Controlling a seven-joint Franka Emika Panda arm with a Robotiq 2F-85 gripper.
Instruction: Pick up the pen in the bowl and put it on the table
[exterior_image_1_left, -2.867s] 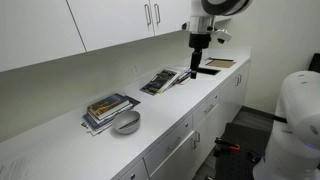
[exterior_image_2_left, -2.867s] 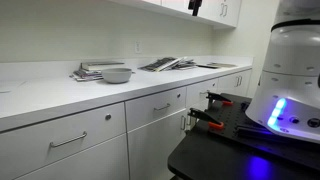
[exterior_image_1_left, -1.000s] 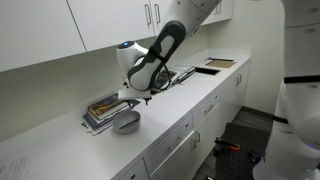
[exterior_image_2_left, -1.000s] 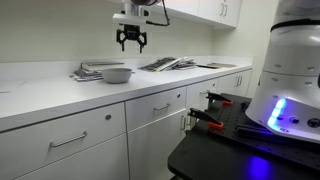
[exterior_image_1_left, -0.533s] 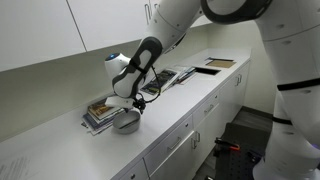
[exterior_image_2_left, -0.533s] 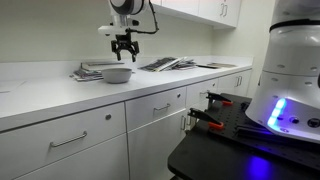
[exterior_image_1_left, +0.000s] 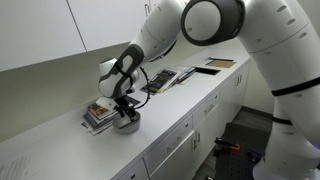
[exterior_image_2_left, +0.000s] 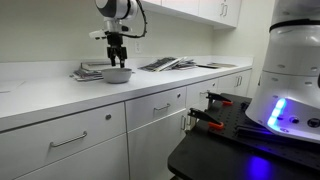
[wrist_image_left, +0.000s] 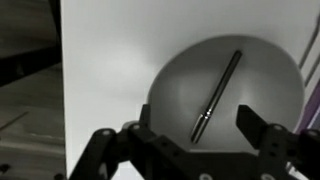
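The grey bowl (wrist_image_left: 225, 95) fills the wrist view, and the thin dark pen (wrist_image_left: 216, 96) lies slantwise inside it. My gripper (wrist_image_left: 197, 125) is open, its two fingers on either side of the pen's lower end, a little above it. In both exterior views the gripper (exterior_image_1_left: 124, 107) (exterior_image_2_left: 117, 60) hangs straight down over the bowl (exterior_image_1_left: 126, 122) (exterior_image_2_left: 116, 74), which stands on the white table (exterior_image_1_left: 60, 140) (exterior_image_2_left: 50, 95). The pen does not show in the exterior views.
A stack of books (exterior_image_1_left: 100, 110) (exterior_image_2_left: 90, 70) lies right beside the bowl. More open books and papers (exterior_image_1_left: 162, 80) (exterior_image_2_left: 165, 64) lie farther along the counter. White wall cabinets (exterior_image_1_left: 110, 20) hang above. Drawers with silver handles (exterior_image_2_left: 70, 140) sit below.
The arm has swung from the far end of the counter over to the bowl and come down; the gripper now hangs just above the bowl, still open.
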